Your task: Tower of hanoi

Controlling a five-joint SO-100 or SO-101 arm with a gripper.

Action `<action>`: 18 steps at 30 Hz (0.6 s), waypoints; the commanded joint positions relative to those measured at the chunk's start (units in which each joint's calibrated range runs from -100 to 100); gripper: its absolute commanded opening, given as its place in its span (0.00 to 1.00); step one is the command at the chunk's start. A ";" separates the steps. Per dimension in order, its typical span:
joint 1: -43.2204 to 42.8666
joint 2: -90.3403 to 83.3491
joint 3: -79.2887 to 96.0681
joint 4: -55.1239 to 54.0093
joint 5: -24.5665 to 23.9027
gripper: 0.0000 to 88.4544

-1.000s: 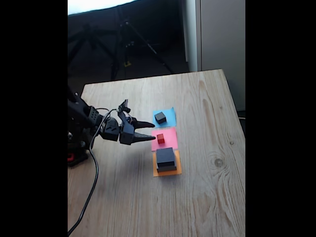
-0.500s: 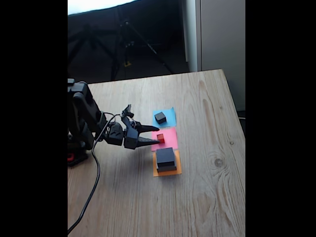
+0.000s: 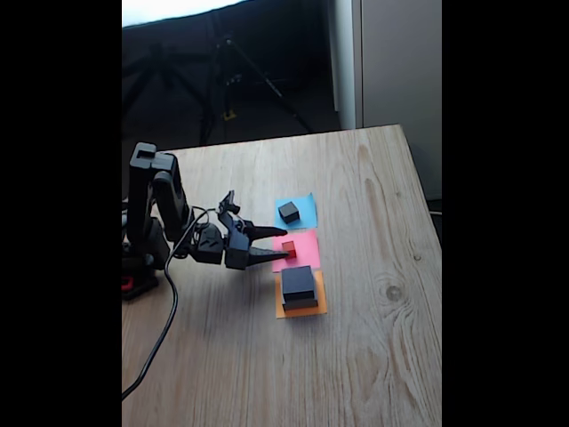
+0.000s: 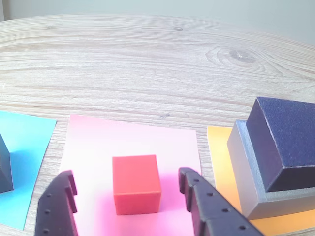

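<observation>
Red cube (image 4: 136, 184): on pink paper square (image 4: 103, 142), between parted fingers of gripper (image 4: 127, 189), untouched. Medium black block (image 4: 284, 142): stacked on grey block (image 4: 244, 172), orange square (image 4: 220, 162). Small black cube (image 3: 289, 212): blue square (image 3: 306, 206), farthest in fixed view. Wooden table (image 3: 373, 356).

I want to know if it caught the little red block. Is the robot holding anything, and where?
Nothing is held yet. The tool is open, one finger on each side of the red cube, with gaps showing. The cube sits on the pink paper.
</observation>
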 commanded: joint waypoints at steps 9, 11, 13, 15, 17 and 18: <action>-0.31 5.84 -6.01 -4.06 0.69 0.27; -0.47 6.83 -6.55 -4.22 0.69 0.27; -0.72 7.51 -6.83 -4.47 0.69 0.27; -0.97 8.11 -6.83 -4.71 0.69 0.27; -1.22 8.72 -6.74 -5.03 0.69 0.27; -1.39 9.02 -6.74 -5.20 0.69 0.26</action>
